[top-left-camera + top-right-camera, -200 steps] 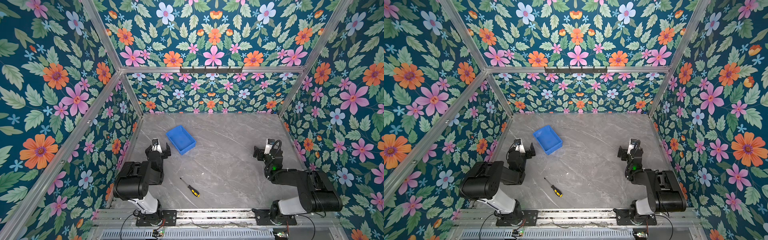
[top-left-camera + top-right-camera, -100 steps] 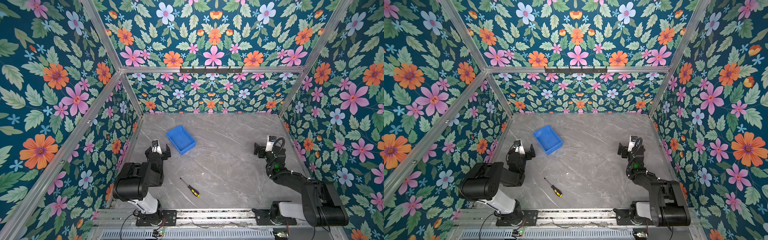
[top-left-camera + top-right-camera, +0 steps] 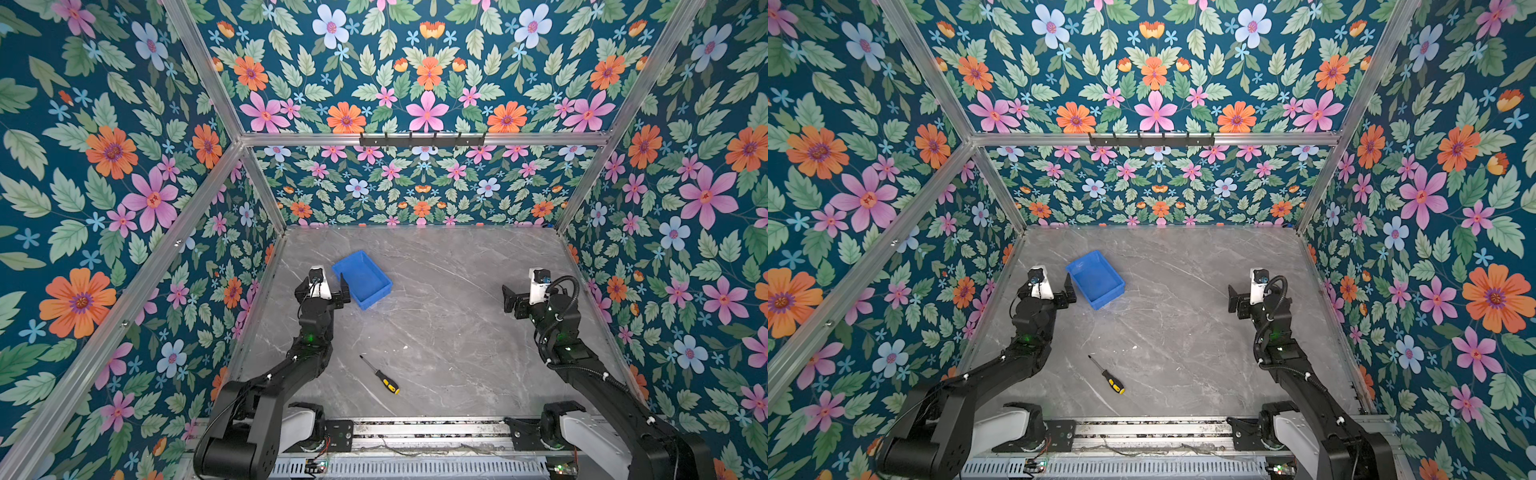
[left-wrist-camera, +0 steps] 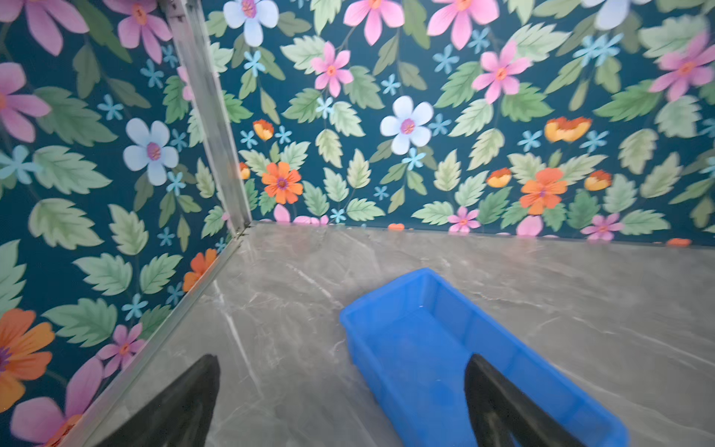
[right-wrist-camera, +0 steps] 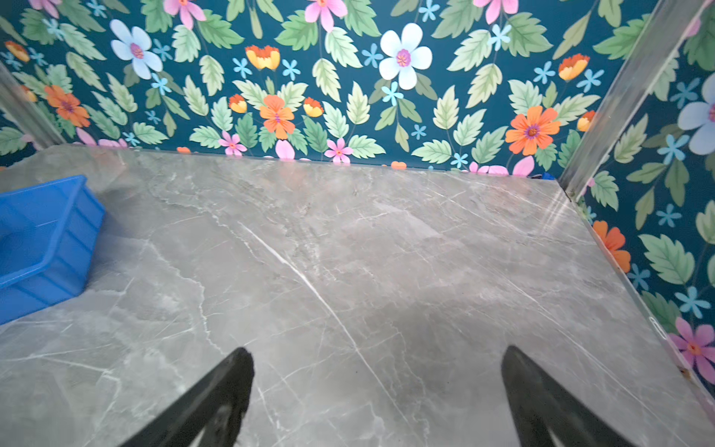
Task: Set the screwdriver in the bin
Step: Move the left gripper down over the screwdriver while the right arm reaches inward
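The screwdriver (image 3: 380,375) lies flat near the front edge of the table (image 3: 457,332), well apart from the bin (image 3: 363,274). It is slanted, with its tip toward the left arm. The left gripper (image 4: 342,360) is nearer but points away, at the bin, jaws wide apart. The right gripper (image 5: 376,351) is wide apart too. Neither wrist view shows the screwdriver.

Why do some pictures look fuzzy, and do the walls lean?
Both top views: sharp, even the screwdriver, but the wide lens splays the walls. Left wrist view: flowers smear at the edge, the bin looks soft. Right wrist view: glare streaks the metal post.
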Robot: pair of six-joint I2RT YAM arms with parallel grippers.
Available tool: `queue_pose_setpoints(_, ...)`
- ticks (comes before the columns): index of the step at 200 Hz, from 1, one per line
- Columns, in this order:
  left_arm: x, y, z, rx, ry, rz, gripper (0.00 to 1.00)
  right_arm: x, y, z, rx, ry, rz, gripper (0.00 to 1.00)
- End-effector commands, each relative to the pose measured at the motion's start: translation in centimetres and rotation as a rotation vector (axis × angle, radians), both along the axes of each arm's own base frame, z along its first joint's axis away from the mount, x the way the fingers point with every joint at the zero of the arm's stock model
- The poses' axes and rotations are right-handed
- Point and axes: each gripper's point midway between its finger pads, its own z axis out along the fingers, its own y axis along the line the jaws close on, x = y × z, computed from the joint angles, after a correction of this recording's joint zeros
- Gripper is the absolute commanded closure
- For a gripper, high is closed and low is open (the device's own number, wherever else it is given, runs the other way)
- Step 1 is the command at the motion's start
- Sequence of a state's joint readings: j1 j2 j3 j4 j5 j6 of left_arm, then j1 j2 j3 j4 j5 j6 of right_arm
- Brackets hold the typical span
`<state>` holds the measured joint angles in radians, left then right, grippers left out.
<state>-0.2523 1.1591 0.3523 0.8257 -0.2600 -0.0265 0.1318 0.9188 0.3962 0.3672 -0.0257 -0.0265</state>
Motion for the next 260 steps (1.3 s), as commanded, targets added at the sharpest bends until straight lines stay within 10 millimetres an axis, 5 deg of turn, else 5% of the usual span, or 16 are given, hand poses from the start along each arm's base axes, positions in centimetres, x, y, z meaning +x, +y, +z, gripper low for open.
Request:
queue_pose_setpoints(1,-1.3,-1.2,-1.6,-0.001,0.128,0.021,0.0,-0.9,1.5,-0.4,0.005,0.048,0.06,0.01)
queue_pose_setpoints(46,-5.2,-4.7,-1.4,-0.138,0.199,-0.011,0.0,-2.8,4.9,0.5,0.013,0.074,0.184,0.01)
queue_pose_setpoints(107,-10.6,-6.5,-4.5,-0.429,0.395,0.08,0.0,-6.1,12.6,0.4,-0.29,0.086,0.484,0.01)
queue_pose_setpoints(158,-13.7,-8.8,-8.6,-0.534,0.703,0.186,0.0,-9.8,18.5,-0.3,-0.337,0.104,0.743,0.01)
queue_pose_setpoints(203,-16.9,-9.2,-11.6,-0.567,0.941,0.325,0.0,-12.0,20.0,-0.8,-0.275,0.14,0.839,0.01)
queue_pose_setpoints(260,-19.0,-11.9,-14.7,-0.559,1.159,0.29,0.08,-12.8,20.9,-2.2,-0.296,0.15,0.89,0.01)
